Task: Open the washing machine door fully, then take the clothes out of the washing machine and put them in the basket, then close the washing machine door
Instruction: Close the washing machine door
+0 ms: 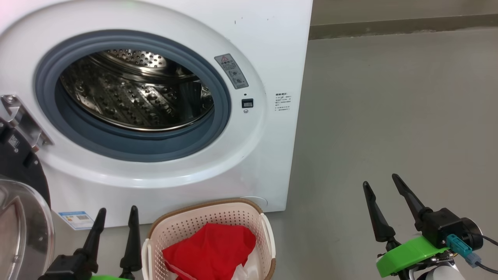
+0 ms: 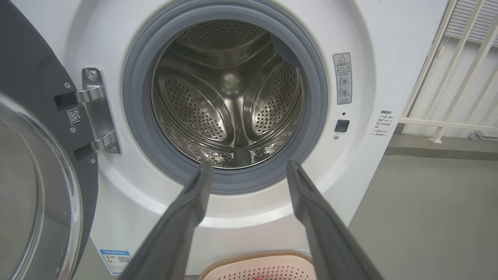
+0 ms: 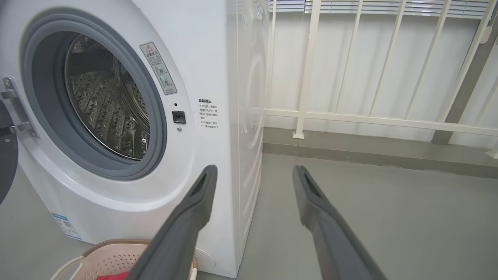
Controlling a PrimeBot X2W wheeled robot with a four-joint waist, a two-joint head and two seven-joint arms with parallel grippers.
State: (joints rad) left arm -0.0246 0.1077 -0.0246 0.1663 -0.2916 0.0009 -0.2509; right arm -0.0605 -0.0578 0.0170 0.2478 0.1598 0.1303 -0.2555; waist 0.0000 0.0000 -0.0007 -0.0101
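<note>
Holding: nothing. My left gripper (image 1: pixel 118 210) and my right gripper (image 1: pixel 380 181) both have their fingers spread wide apart.
Basket: the basket (image 1: pixel 202 205) sits on the floor (image 1: pixel 389 97) just beside my left gripper, right in front of the washing machine (image 1: pixel 272 58).
Clothes: the red clothes (image 1: pixel 212 249) lie in the basket. The drum (image 1: pixel 136 93) looks bare.
Door: the washing machine door (image 1: pixel 21 167) hangs open on my left.
Left to do: shut the door, I think.
Watch out: the swinging door could bump the basket or my left gripper, because both are close. A weak push may leave it unlatched.
</note>
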